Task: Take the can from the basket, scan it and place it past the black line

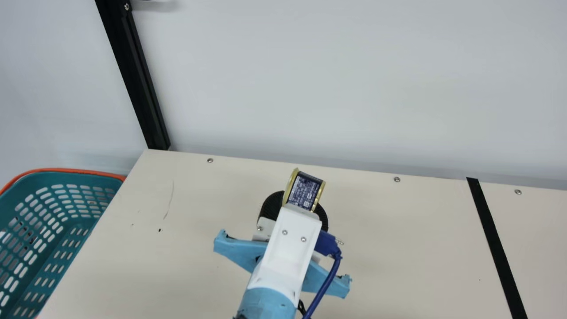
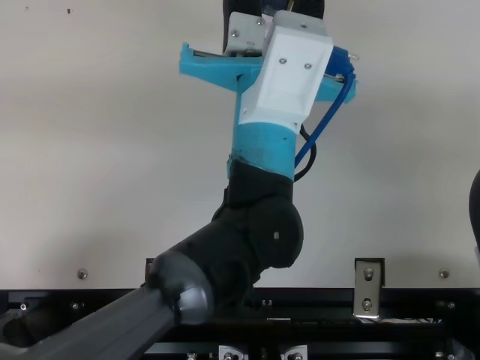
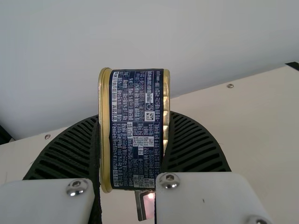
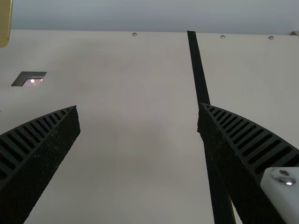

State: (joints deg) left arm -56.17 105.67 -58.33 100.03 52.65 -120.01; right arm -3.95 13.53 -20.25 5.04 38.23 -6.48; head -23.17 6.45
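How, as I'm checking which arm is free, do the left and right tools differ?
The left tool is closed on the can; the right tool is open and holds nothing. The left tool's fingers press the can's gold-rimmed ends, while the right tool's stand wide apart, one overlapping the black line in its wrist view. Both have black ribbed fingers.

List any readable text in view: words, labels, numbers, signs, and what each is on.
No text I can quote reliably.
Can, held in the left gripper: dark label, rows of light print, too small to read.
Same label: small square code, not readable as text.
Basket: no text seen.
Black line: no text seen.
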